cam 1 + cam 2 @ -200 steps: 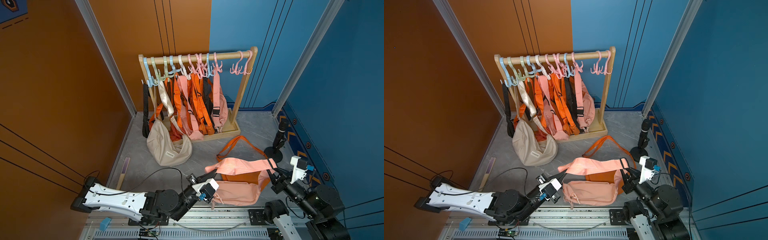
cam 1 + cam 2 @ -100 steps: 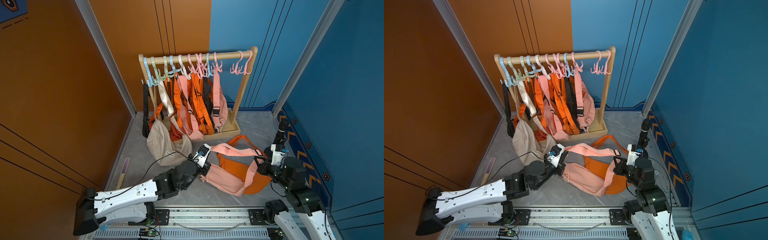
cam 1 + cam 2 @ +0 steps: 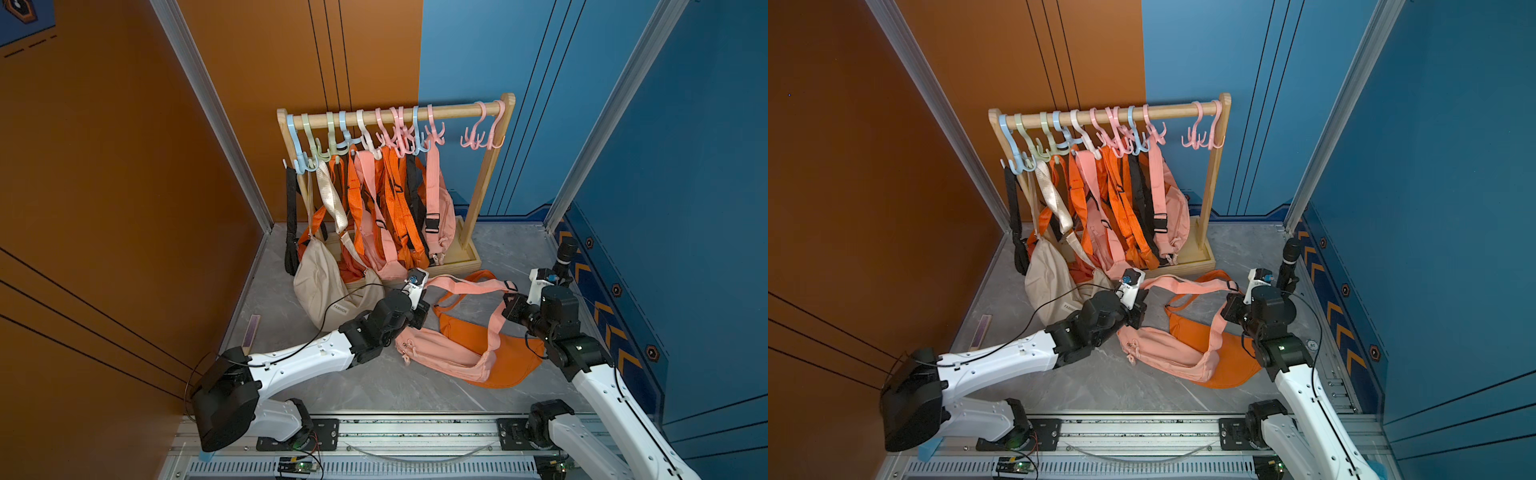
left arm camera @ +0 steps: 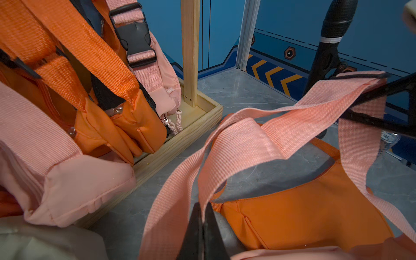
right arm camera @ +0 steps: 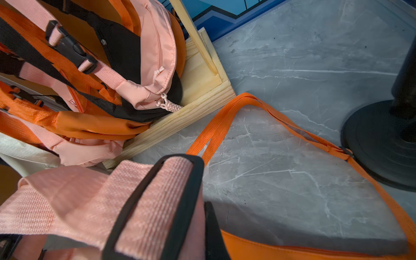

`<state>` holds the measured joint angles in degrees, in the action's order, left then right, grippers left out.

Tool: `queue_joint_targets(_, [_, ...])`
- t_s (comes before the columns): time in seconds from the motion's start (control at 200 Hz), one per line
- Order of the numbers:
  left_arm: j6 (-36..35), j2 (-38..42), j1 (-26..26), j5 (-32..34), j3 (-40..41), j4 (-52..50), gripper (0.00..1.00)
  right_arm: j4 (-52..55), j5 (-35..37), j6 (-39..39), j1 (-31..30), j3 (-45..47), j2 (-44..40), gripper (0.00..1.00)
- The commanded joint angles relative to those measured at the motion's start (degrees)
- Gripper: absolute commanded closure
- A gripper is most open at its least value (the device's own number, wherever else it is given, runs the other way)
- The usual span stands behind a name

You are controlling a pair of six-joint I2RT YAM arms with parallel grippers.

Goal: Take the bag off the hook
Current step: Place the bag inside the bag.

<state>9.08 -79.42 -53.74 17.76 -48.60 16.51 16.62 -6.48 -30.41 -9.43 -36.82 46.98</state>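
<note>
- Both arms have reached forward from the front rail [image 3: 415, 428] since a second ago. The pink bag [image 3: 440, 347], then stretched between them close to that rail, now lies on the floor nearer the rack.
- On the left gripper [image 4: 202, 210] the fingers are pinched together on the pink strap [image 4: 243, 144], which rises away from them in a twisted band.
- The right gripper [image 3: 510, 306] is clamped on the same strap, right beside its black slider buckle [image 5: 157, 202].
- That bag is off its hook. Its body rests on the grey floor [image 3: 374, 382] between the two arms, and its far end overlaps an orange bag [image 3: 513, 361].
- The orange strap [image 5: 216, 128] loops over the floor from the wooden rack [image 3: 469, 259] base to just beside the round foot of a black stand [image 5: 378, 139].
- The rack's base sits just beyond the left gripper, crowded with hanging orange, pink and black bags.
- A beige bag [image 3: 320, 282] slumps on the floor next to the left forearm. Its small label [image 3: 340, 308] reads "FASHION".
- Two pink hooks [image 3: 478, 139] hang apart from the others at the rail's right end.
- Open floor lies between the bags and the front rail, and also right of the rack base.
- The blue wall and the stand stand close by the right arm. A thin purple strip [image 3: 251, 330] lies along the foot of the orange wall.
</note>
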Motion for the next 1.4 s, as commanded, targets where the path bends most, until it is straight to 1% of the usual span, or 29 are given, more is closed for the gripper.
queue_joint_targets(0.0, [1.67, -3.94, 1.37, -3.40, -2.93, 2.59, 1.00, -5.75, 1.72, 1.04, 0.76, 1.65, 3.88, 1.00])
queue_joint_targets(0.23, [1.89, -14.68, 3.19, -5.30, -10.09, 3.10, 1.00, -10.63, 2.66, 0.91, 3.33, 0.62, 14.20, 1.00])
queue_joint_targets(0.24, [2.06, -14.90, 3.35, -5.48, -11.49, 3.11, 1.00, -10.75, 2.69, 0.89, 3.36, 0.43, 14.61, 1.00])
queue_joint_targets(0.43, [2.48, -22.14, 5.11, -7.69, -18.52, 3.10, 1.00, -12.29, 1.95, 0.80, 5.03, -3.05, 21.75, 1.00])
queue_joint_targets(0.671, [2.28, -31.12, 6.47, -9.33, -25.87, 2.48, 1.00, -13.11, 3.76, 1.00, 6.26, -5.91, 29.86, 1.00])
queue_joint_targets(0.786, [1.60, -35.19, 6.75, -9.80, -29.11, 2.37, 1.00, -13.92, 5.41, 0.80, 6.94, -6.05, 32.21, 0.99])
queue_joint_targets(0.911, [0.96, -39.07, 6.78, -10.16, -33.01, 1.73, 1.00, -15.48, 6.34, 0.21, 8.05, -5.64, 33.73, 0.95])
queue_joint_targets(1.101, [0.85, -42.77, 6.81, -9.97, -36.43, 1.61, 1.00, -17.05, 6.79, -0.08, 9.23, -5.14, 34.53, 0.91])
queue_joint_targets(1.181, [0.68, -43.77, 6.81, -10.01, -37.58, 1.63, 0.93, -17.27, 6.65, -0.26, 9.64, -5.06, 34.91, 0.90])
queue_joint_targets(1.261, [0.42, -44.33, 6.89, -10.16, -38.36, 1.67, 0.80, -17.33, 6.28, -0.43, 9.96, -5.16, 35.11, 0.86])
queue_joint_targets(1.306, [0.33, -44.42, 6.93, -10.42, -38.65, 1.64, 0.72, -17.25, 6.06, -0.48, 10.05, -5.18, 35.21, 0.83])
queue_joint_targets(1.391, [0.14, -44.12, 6.80, -11.14, -38.89, 1.67, 0.61, -17.07, 5.85, -0.57, 10.05, -5.01, 34.81, 0.78])
